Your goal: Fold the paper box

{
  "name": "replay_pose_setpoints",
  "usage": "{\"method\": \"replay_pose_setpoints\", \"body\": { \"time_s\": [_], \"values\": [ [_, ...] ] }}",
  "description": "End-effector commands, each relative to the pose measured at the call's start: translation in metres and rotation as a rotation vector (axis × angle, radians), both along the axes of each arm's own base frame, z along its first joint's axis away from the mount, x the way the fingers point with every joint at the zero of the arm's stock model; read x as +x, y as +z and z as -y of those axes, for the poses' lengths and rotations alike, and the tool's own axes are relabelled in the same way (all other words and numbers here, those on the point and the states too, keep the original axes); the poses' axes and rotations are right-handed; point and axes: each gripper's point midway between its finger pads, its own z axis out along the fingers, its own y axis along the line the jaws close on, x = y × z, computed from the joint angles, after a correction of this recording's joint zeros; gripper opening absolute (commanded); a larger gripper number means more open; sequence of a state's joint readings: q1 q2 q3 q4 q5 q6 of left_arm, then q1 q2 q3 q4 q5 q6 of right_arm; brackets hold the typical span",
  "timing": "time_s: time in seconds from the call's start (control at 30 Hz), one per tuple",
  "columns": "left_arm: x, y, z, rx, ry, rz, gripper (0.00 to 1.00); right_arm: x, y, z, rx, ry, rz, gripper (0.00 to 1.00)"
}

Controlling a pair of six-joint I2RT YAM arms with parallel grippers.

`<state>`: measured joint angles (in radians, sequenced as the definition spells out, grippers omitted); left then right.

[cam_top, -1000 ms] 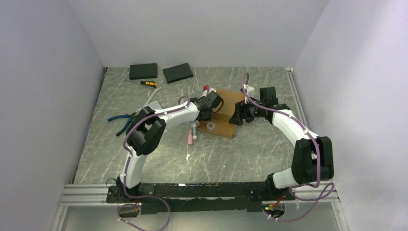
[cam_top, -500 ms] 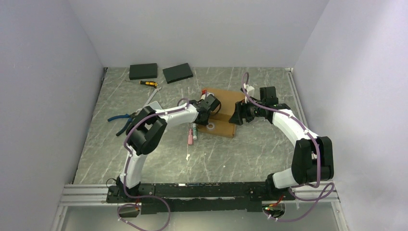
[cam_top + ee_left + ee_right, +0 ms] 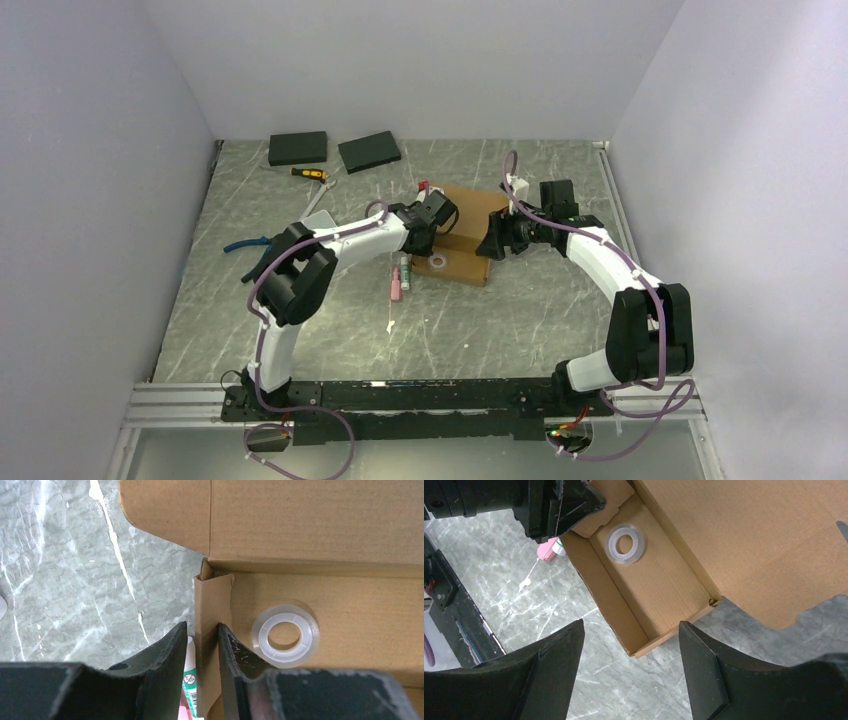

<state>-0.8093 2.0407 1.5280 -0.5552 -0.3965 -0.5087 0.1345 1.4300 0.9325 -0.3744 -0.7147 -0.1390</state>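
From above, you see the box (image 3: 462, 232) half-formed in the middle of the table, its tray toward you and its broad panel lying flat behind. The left gripper (image 3: 436, 232) sits at the box's left end and the right gripper (image 3: 492, 245) at its right end. That probably lets each arm work one end wall. Two slabs (image 3: 297, 148) lie well off beyond the box's far-left corner, clear of the job.

From the left wrist, your fingers (image 3: 165, 665) straddle the upright flap (image 3: 212, 615) at the box's left end. One pad rests on the flap and the other stands a sliver off, with a tube (image 3: 190, 672) showing in that gap, so the hold is slack, not clamped. A tape roll (image 3: 285, 632) lies on the box floor just inside that flap and would likely be shut in.

From the right wrist, the jaws gape wide with nothing held, poised over the box's near right-hand corner, seemingly ready to take that end wall.
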Motion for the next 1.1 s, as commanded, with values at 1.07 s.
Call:
{"method": "replay_pose_setpoints", "body": {
  "time_s": [1.07],
  "values": [
    [-0.001, -0.044, -0.014, 0.096, -0.011, -0.087, 0.01, 0.011, 0.017, -0.001, 0.002, 0.014, 0.066, 0.73]
  ]
}}
